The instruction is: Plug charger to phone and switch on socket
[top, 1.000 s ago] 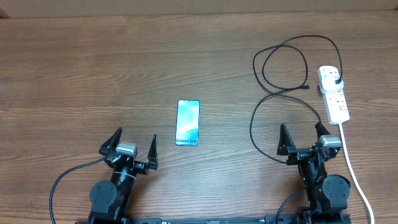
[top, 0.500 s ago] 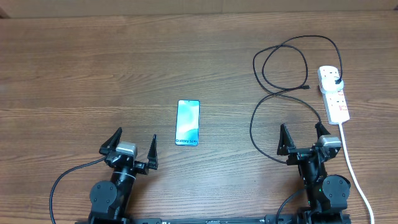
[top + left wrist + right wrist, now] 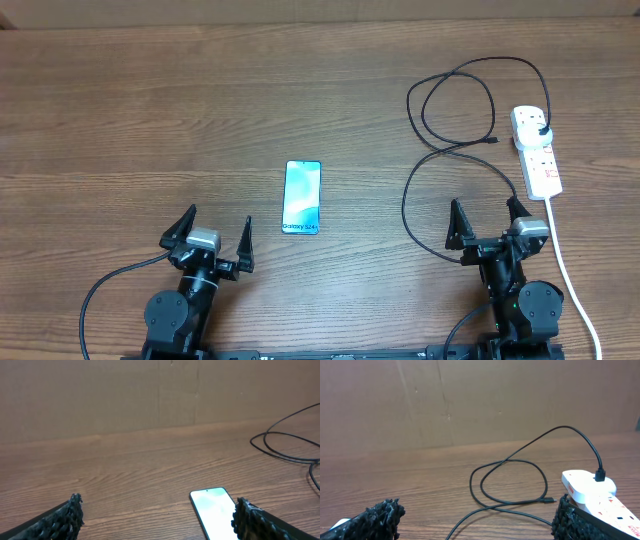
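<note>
The phone [image 3: 302, 197] lies flat at the table's middle, screen up; its top end shows in the left wrist view [image 3: 215, 510]. The black charger cable [image 3: 447, 110] loops at the right; its plug [image 3: 541, 131] sits in the white socket strip [image 3: 536, 150], and its small connector [image 3: 491, 141] lies free on the table. In the right wrist view the cable [image 3: 510, 482], connector [image 3: 550, 500] and socket strip [image 3: 592, 491] lie ahead. My left gripper [image 3: 208, 233] is open and empty, near the front edge left of the phone. My right gripper [image 3: 489, 221] is open and empty, just in front of the cable loops.
The strip's thick white cord [image 3: 572, 280] runs down the right side past my right arm. A brown cardboard wall [image 3: 470, 400] stands along the table's far edge. My arms' black cables trail at the front edge.
</note>
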